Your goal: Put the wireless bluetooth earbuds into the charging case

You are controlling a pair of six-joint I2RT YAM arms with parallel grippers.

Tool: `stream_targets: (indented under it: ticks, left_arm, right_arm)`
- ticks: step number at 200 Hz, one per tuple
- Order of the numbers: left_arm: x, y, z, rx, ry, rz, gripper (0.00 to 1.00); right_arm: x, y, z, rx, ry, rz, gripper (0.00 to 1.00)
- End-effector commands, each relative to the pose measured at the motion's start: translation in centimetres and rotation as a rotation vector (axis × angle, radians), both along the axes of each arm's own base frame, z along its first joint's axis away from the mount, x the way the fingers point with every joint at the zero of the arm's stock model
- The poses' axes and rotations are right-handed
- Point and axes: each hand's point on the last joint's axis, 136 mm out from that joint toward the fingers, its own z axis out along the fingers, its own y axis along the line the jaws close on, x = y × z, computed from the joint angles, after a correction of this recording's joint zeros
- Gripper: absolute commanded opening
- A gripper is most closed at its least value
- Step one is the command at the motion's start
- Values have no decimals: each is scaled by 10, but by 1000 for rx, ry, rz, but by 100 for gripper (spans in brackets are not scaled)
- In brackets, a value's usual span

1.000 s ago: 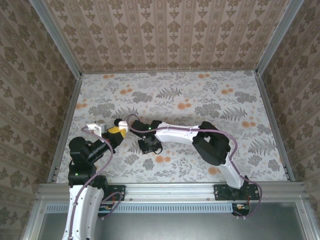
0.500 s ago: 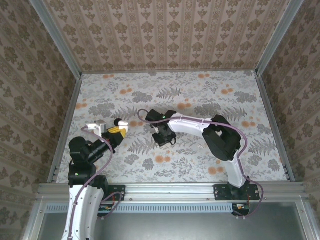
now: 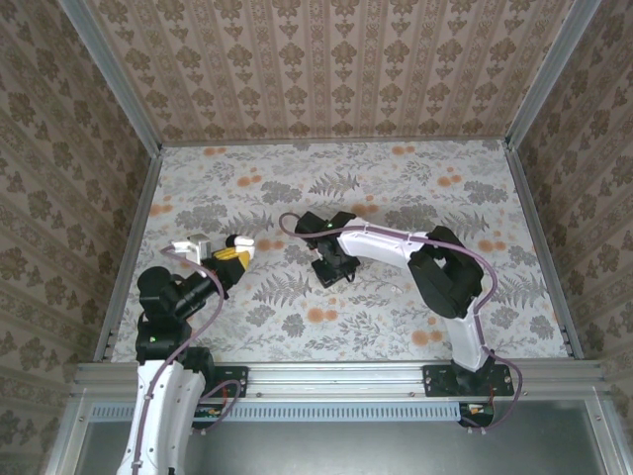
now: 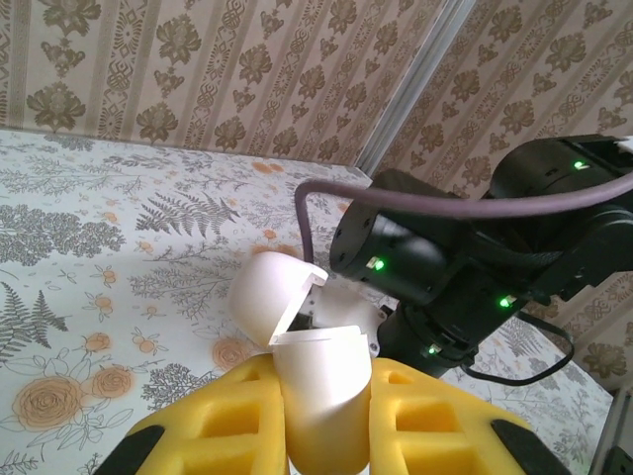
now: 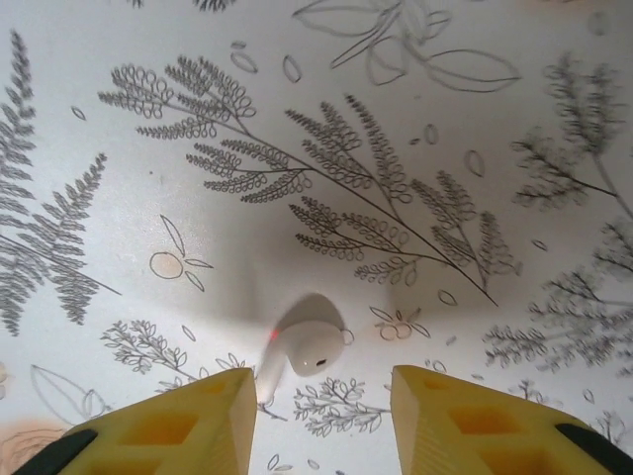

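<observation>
My left gripper [image 4: 324, 427] is clamping a glossy white plastic charging case [image 4: 318, 371]; my right gripper [image 5: 318, 389] is hovering, fingers apart, over a white earbud [image 5: 315, 346].

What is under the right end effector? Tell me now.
A white earbud lies on the floral table between the open right end effector's yellow fingers, its stem close beside one finger. The earbud's underside and the table beneath the fingers are covered.
</observation>
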Motion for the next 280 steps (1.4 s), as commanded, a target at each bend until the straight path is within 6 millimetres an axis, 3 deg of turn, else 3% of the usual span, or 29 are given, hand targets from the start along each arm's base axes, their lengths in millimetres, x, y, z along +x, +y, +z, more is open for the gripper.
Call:
stream_targets:
  ticks: [1, 57, 193, 230, 280]
  left_arm:
    - [-1, -2, 3, -6, -24, -12, 0]
    - [-1, -3, 4, -2, -35, -14, 0]
    - [-4, -6, -1, 2, -21, -34, 0]
    - [-4, -6, -1, 1, -20, -34, 0]
    - [-4, -8, 0, -10, -19, -45, 0]
  right_arm:
    - [2, -9, 32, 8, -58, -181, 42]
    - [-2, 1, 19, 83, -25, -404, 45]
    - [-2, 7, -30, 19, 29, -441, 40]
    - [-6, 5, -32, 6, 38, -435, 37]
    - [-7, 3, -24, 10, 27, -412, 24]
